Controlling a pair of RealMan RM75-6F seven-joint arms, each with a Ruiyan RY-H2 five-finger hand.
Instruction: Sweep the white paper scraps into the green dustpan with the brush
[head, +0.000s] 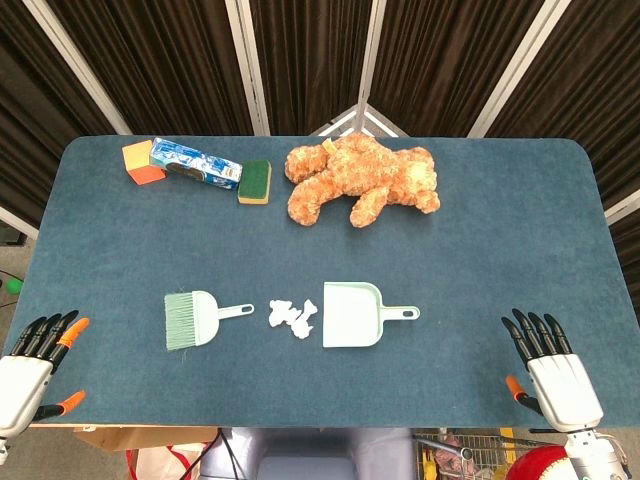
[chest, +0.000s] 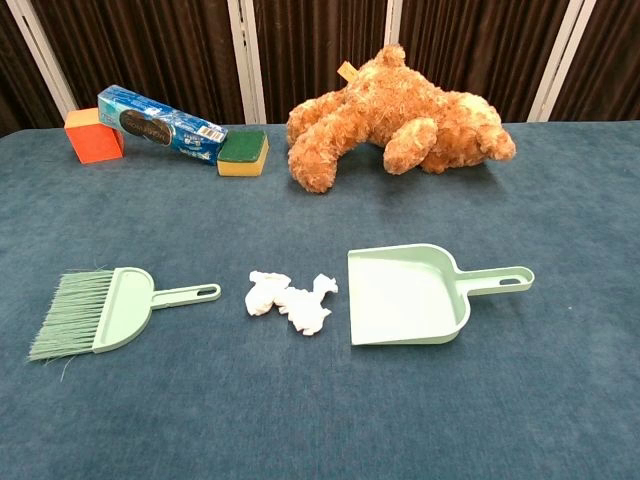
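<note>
A blue table carries the job. Behind the dustpan lies a plush bear, with a biscuit pack, sponge and orange block further left, all clear of the work. The dustpan's mouth faces the scraps just left of it; beyond them the brush points its handle inward, seemingly staged for sweeping. Left hand and right hand rest empty, fingers extended, at the near corners, cut off by the head view and unseen from the chest.

The head camera looks steeply down over the whole bench; the chest camera sits low and nearer, sharing its middle.
</note>
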